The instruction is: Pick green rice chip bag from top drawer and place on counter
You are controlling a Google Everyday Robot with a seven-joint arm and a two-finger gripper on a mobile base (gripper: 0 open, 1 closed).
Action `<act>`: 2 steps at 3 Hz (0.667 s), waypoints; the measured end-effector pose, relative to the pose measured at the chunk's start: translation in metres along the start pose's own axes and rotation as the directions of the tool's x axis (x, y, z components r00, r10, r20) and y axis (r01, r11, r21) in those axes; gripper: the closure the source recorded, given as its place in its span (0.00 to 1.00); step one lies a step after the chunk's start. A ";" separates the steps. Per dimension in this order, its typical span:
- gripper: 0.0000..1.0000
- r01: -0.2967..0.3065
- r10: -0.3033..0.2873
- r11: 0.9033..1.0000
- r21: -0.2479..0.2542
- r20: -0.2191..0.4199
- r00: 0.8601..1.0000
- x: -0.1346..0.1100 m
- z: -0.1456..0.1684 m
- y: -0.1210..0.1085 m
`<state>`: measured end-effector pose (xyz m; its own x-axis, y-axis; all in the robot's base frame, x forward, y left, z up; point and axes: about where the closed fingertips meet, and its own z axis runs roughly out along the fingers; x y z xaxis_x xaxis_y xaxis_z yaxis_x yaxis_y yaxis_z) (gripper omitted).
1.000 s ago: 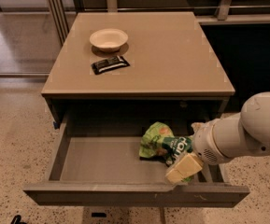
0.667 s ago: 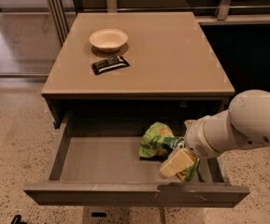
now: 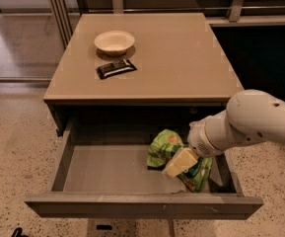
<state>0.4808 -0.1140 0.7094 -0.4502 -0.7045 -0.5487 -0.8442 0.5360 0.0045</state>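
Observation:
The green rice chip bag (image 3: 165, 147) lies crumpled on the grey bottom of the open top drawer (image 3: 107, 169), at its right side. My gripper (image 3: 179, 162) reaches in from the right on the white arm (image 3: 250, 122) and sits right on top of the bag, covering its middle. Part of the bag also shows below and to the right of the gripper. The tan counter (image 3: 181, 58) is the cabinet's top, above and behind the drawer.
A cream bowl (image 3: 114, 42) and a small black wrapped bar (image 3: 116, 68) sit on the counter's left half. The drawer's front panel (image 3: 142, 207) is nearest the camera. Speckled floor surrounds the cabinet, with a dark wall at the right.
My arm and gripper have shifted left and a little farther into the drawer, over the bag. The bag lies in the same place.

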 end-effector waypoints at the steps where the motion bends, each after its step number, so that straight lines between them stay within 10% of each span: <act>1: 0.00 -0.024 0.024 1.000 -0.001 -0.049 0.999 0.021 0.012 -0.013; 2: 0.00 -0.052 0.051 0.999 -0.008 -0.089 0.995 0.041 0.024 -0.017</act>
<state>0.4840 -0.1410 0.6662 -0.5172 -0.7148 -0.4707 -0.8217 0.5685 0.0396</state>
